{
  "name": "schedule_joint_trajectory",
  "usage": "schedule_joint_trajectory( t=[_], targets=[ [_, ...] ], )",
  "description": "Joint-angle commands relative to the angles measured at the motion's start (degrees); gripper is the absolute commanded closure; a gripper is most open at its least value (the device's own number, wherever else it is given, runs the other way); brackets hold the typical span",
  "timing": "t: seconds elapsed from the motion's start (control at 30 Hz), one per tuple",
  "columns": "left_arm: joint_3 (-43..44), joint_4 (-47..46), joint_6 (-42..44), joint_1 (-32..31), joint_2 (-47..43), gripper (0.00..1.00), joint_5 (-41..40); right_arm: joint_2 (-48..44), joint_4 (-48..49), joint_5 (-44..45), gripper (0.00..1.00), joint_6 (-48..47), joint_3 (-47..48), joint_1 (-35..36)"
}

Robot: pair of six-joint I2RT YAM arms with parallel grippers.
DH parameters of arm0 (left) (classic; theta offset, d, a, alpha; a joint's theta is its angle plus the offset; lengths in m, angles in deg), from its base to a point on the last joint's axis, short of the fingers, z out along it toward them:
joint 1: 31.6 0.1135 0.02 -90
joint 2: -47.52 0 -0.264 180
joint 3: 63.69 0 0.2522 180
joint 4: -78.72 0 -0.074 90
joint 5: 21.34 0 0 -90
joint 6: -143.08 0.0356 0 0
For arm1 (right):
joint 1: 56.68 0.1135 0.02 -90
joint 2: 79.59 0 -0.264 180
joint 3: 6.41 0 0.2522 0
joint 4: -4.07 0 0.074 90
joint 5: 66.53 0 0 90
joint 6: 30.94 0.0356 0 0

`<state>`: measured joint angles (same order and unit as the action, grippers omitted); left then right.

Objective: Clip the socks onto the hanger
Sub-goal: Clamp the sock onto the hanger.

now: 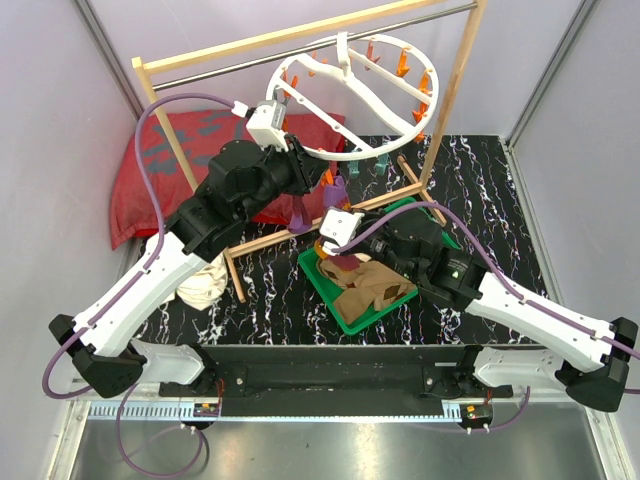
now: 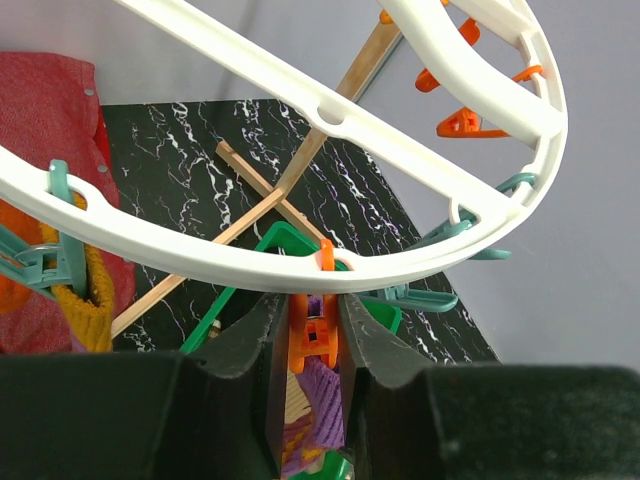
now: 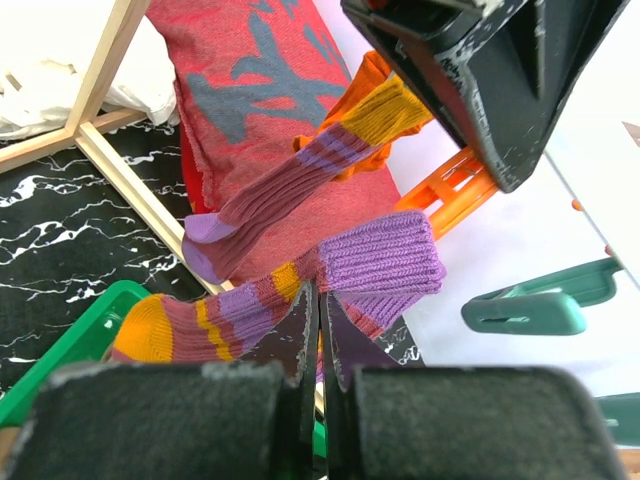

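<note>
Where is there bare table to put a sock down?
The biggest bare patch of table lies at the right, between the green tray and the right wall. A smaller one sits at the front, between the white cloth and the tray. The middle is crowded: the left arm, the right arm, the wooden rack's legs and the hanger meet there.

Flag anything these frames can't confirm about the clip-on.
- Left wrist: orange clip mouth hidden between left gripper jaws; whether it bites the purple striped sock unclear.
- Top external: that contact hidden beneath the hanger rim and left arm.
- Top external: green tray contents partly covered by right arm.
</note>
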<state>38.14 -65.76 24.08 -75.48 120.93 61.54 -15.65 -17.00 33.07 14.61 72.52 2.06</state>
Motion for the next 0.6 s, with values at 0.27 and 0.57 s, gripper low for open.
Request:
schedule_joint_trajectory(
  t=[0.27,0.57],
  targets=[
    [2.81,-0.49,-0.45,-0.24,-0.02,1.0,1.67,1.8,5.63,3.93,1.0,-3.98,2.25,0.5],
    [2.54,-0.14,-0.45,-0.24,-0.46,1.0,1.84,1.45,9.68,6.21,1.0,-5.39,2.16,0.5]
  ],
)
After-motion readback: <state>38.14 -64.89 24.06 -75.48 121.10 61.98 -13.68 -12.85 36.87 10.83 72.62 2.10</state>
